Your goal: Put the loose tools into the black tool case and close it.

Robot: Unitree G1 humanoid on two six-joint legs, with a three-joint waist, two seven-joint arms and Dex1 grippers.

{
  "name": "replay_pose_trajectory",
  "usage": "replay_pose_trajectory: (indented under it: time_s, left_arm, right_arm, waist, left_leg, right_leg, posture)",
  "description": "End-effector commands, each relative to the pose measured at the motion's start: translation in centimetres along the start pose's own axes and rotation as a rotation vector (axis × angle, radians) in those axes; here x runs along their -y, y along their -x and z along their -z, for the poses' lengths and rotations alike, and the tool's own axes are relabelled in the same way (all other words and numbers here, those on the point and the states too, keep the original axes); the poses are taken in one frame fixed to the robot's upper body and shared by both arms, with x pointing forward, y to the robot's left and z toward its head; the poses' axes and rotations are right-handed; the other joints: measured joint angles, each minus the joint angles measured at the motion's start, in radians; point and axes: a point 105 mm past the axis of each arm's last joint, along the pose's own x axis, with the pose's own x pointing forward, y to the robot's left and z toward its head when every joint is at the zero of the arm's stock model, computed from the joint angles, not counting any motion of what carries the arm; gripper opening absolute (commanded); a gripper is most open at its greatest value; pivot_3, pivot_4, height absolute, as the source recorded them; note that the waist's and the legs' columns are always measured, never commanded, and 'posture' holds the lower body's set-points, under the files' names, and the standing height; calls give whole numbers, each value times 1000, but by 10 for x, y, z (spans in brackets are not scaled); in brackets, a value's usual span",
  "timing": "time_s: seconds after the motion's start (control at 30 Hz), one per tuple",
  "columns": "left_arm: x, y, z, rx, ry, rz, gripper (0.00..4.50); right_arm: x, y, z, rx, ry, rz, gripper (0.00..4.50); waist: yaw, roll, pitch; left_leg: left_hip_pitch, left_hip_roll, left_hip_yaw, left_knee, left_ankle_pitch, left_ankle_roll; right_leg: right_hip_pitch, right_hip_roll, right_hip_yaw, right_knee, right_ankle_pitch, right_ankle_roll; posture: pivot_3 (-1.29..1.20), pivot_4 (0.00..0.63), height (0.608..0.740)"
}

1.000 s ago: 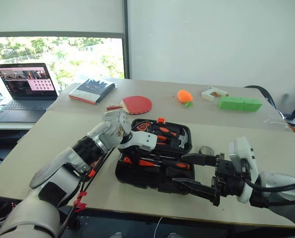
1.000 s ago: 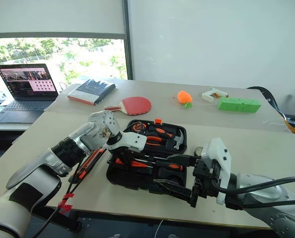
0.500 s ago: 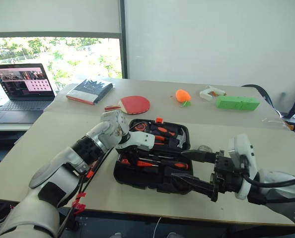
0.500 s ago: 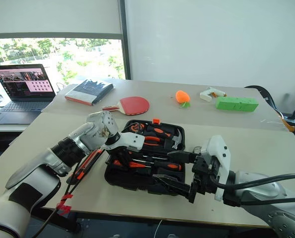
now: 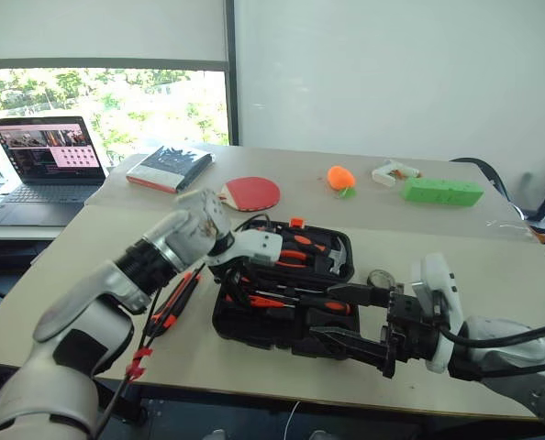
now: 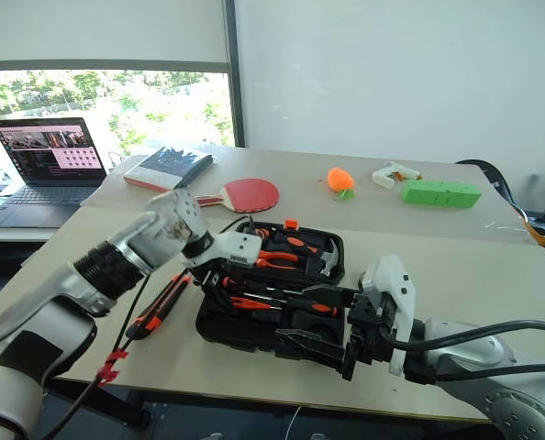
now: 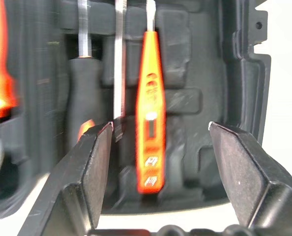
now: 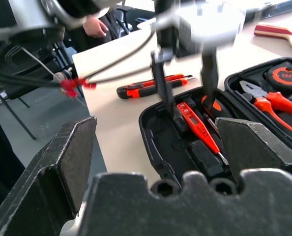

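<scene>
Lying open on the pale counter (image 5: pixel 89 266), the black tool case (image 5: pixel 286 307) shows its moulded recesses, with pliers (image 8: pixel 271 101), a hammer (image 5: pixel 339 252) and a round tape measure (image 8: pixel 286 74) in the far half. In the near half a slim all-orange screwdriver (image 7: pixel 150 113) rests in its recess, its tip pointing away from the left wrist camera, just beside a black-handled screwdriver (image 7: pixel 82 108) and a bare metal shaft. The left claw (image 8: pixel 184 81) hangs above this near half, pointing steeply down, its two black fingers spread apart and grasping nothing; the orange screwdriver lies below, between them. The right claw (image 5: pixel 350 316) sits at the case's near right corner, roughly level, its fingers also parted wide and empty. The long black-and-orange utility knife (image 5: pixel 173 302) lies on the counter just to the left of the case, outside it. A small roll (image 5: pixel 381 278) sits on the counter right of the case, near the right arm. Farther back are a red paddle (image 5: pixel 251 192), a dark book (image 5: pixel 170 168), an open laptop (image 5: pixel 45 165), an orange toy (image 5: pixel 341 176) and a green block (image 5: pixel 442 191).
</scene>
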Motion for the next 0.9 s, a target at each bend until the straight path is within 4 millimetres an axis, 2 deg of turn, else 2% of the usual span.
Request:
replay_pose_trajectory:
  time_s: [0.03, 0.07, 0.3, 0.33, 0.5, 0.67, 0.9]
  left_arm:
    - [-1, 12, -10, 38, -51, -22, 2899]
    - [-1, 12, -10, 39, -53, -22, 2722]
    - [-2, -5, -5, 31, -69, -18, 219]
    - [-2, -7, -4, 29, -66, -15, 14]
    - [2, -15, 0, 10, -66, 6, 14]
    - [-6, -23, 3, -4, -57, -45, 14]
    - [-1, -28, 5, -2, -58, -18, 14]
  right_arm:
    - [-1, 2, -11, 42, 48, -11, 4500]
    - [-1, 2, -11, 41, 49, -11, 4500]
    - [-2, 2, -10, 32, 53, -13, 4500]
    - [-2, 2, -10, 32, 53, -12, 4500]
    - [-2, 3, -11, 32, 49, -9, 4500]
    - [-1, 3, -11, 33, 46, -8, 4500]
    - [-1, 4, -11, 31, 39, -5, 4500]
  waist:
    - [1, 0, 0]
    - [2, 0, 0]
    - [6, 0, 0]
    - [6, 0, 0]
    - [7, 0, 0]
    - [8, 0, 0]
    - [7, 0, 0]
  left_leg:
    - [0, 0, 0, 0, 0, 0]
    - [0, 0, 0, 0, 0, 0]
    - [0, 0, 0, 0, 0, 0]
    - [0, 0, 0, 0, 0, 0]
    - [0, 0, 0, 0, 0, 0]
    - [0, 0, 0, 0, 0, 0]
    - [0, 0, 0, 0, 0, 0]
  right_leg:
    - [0, 0, 0, 0, 0, 0]
    - [0, 0, 0, 0, 0, 0]
    - [0, 0, 0, 0, 0, 0]
    - [0, 0, 0, 0, 0, 0]
    - [0, 0, 0, 0, 0, 0]
    - [0, 0, 0, 0, 0, 0]
    - [0, 0, 0, 0, 0, 0]
  posture:
    - [0, 150, 736]
    - [0, 150, 736]
    - [0, 150, 736]
    - [0, 150, 736]
    - [0, 150, 736]
    - [0, 150, 736]
    - [0, 150, 736]
